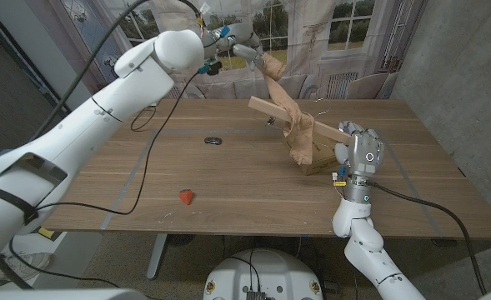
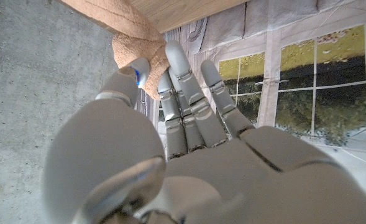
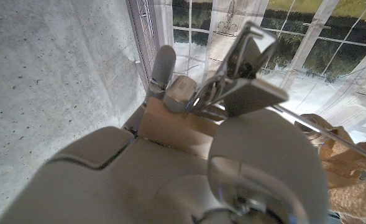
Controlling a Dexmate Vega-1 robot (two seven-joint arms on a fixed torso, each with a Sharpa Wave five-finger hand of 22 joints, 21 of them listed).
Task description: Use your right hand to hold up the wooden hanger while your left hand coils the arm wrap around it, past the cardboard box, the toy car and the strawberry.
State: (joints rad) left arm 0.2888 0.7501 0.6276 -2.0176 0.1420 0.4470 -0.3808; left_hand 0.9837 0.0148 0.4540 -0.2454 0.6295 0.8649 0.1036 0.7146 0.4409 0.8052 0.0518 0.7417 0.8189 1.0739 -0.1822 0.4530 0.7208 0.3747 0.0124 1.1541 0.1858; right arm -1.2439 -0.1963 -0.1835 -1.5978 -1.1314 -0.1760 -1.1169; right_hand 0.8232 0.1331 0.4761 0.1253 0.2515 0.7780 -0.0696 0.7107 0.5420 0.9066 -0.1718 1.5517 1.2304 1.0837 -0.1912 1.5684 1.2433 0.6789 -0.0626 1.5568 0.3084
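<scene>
Item: wooden hanger (image 1: 299,119). The right hand (image 1: 361,153) is gripping its near end at the table's right side, fingers closed round the wood and its metal clip (image 3: 242,65), and is keeping the bar tilted above the tabletop, presumably so that the wrap has room to pass beneath and around it.

Item: arm wrap (image 1: 291,104), tan fabric. The left hand (image 1: 228,42) is pinching its free end between thumb and fingers (image 2: 189,81), raised high over the table's far edge; the band is running taut down to the hanger, where a single loop is going round the bar, its other end hanging above the table (image 1: 228,183).

Surroundings: the toy car (image 1: 213,140) is sitting mid-table and the strawberry (image 1: 186,197) near the front edge, both well apart from the hanger and not obstructing the coiling. A black cable (image 1: 149,150) is trailing across the left half of the table. The cardboard box is sitting under the hanger.
</scene>
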